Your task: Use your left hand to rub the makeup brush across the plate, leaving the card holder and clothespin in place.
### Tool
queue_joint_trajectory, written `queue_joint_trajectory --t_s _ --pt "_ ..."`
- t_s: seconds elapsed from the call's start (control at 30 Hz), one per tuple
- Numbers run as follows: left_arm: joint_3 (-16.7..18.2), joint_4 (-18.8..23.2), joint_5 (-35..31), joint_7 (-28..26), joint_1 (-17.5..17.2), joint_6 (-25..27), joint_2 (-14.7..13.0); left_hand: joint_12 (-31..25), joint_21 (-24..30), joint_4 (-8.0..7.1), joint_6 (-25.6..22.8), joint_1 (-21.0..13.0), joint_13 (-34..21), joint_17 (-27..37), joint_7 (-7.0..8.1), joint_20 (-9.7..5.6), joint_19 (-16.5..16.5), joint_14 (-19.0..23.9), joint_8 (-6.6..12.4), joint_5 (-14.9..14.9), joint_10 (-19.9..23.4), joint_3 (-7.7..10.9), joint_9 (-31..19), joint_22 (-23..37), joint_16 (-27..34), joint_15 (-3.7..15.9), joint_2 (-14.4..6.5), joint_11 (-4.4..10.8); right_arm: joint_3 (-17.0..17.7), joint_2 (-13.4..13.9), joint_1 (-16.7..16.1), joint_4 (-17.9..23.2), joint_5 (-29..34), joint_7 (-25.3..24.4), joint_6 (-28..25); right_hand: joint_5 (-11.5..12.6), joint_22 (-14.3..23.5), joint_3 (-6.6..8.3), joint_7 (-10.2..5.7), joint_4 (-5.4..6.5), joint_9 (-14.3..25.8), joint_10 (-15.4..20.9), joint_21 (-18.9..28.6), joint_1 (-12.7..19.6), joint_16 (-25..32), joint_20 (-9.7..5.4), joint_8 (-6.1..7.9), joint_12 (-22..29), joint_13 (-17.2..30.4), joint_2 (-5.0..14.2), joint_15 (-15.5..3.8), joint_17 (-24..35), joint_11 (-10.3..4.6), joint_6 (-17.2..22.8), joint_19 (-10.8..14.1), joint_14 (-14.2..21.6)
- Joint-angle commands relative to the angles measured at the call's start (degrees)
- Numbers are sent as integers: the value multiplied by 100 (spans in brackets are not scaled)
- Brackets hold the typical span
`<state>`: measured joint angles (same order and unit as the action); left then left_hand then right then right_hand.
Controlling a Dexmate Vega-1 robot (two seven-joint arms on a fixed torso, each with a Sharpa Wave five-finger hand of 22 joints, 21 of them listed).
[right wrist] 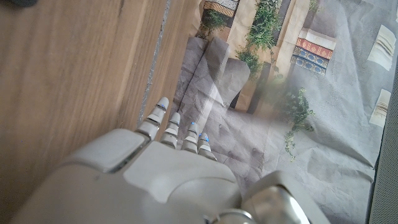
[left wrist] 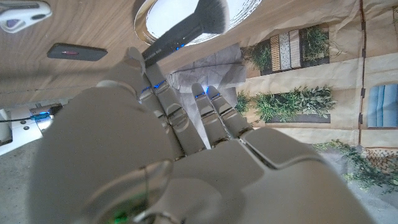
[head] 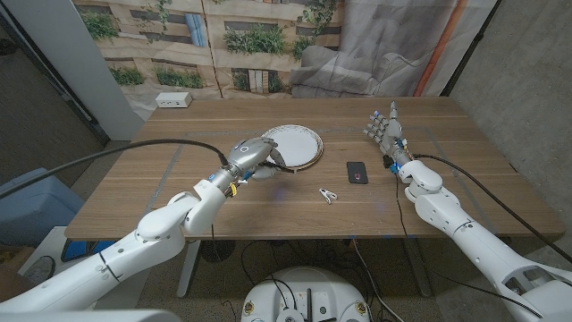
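My left hand (head: pixel 248 156) holds a black-handled makeup brush (left wrist: pixel 186 29) at the near-left rim of the round white plate (head: pixel 296 144). In the left wrist view the brush's dark bristle head lies over the plate (left wrist: pixel 245 11), its handle running down into my left hand (left wrist: pixel 180 124). A black card holder (head: pixel 357 172) lies flat on the table right of the plate, also seen as the card holder (left wrist: pixel 76 51) from the wrist. A white clothespin (head: pixel 328 194) lies nearer the front edge; the clothespin (left wrist: pixel 22 15) shows too. My right hand (head: pixel 385 131) stands upright at the right, fingers apart, holding nothing.
A small white box (head: pixel 174 100) sits at the table's far left corner. A printed backdrop and grey cloth hang behind the table (head: pixel 179 170). A black cable runs along each arm.
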<state>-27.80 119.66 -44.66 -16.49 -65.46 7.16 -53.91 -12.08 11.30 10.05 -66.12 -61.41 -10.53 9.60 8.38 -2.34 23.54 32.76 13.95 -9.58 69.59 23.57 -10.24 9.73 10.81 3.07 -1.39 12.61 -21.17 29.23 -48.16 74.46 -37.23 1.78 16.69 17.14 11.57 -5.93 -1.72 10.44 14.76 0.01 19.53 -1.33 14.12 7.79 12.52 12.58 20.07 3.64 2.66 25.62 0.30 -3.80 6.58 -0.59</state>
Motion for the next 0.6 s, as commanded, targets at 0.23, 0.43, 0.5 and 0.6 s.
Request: queue_joint_trajectory --t_s 0.23,0.43,0.5,0.6 --pt "-64 -648 663 -581 439 -179 786 4 52 -11 -9 -75 -27 12 1 -93 94 83 -53 -34 58 -41 -27 25 -15 921 4 42 0 4 -2 11 -3 -7 -10 38 32 11 -1 41 14 -44 38 9 22 36 27 38 7 577 61 19 4 -49 0 -2" --pt "-93 -856 764 -894 518 -238 931 13 56 -17 -22 -77 -27 12 -6 -87 112 94 -59 -37 52 -57 -29 26 -14 913 1 42 -1 2 -1 6 -2 -6 -7 38 32 11 -4 41 14 -39 39 9 21 37 27 40 7 577 42 19 5 -50 2 -6" --pt "-107 -937 817 -993 555 -265 996 16 56 -18 -27 -77 -27 12 -3 -85 115 97 -61 -37 52 -63 -29 26 -15 910 2 42 -1 1 -1 5 -2 -5 -5 38 32 11 -2 41 14 -43 38 9 22 41 28 39 7 577 48 19 -1 -48 1 -3" --pt "-136 -1073 886 -1156 614 -301 1107 18 56 -19 -28 -79 -28 11 -4 -86 117 101 -65 -38 52 -71 -30 26 -15 907 3 41 -1 1 -1 3 -1 -5 -4 38 32 11 -3 41 14 -48 39 9 21 40 27 36 7 577 54 19 -2 -48 2 -5"
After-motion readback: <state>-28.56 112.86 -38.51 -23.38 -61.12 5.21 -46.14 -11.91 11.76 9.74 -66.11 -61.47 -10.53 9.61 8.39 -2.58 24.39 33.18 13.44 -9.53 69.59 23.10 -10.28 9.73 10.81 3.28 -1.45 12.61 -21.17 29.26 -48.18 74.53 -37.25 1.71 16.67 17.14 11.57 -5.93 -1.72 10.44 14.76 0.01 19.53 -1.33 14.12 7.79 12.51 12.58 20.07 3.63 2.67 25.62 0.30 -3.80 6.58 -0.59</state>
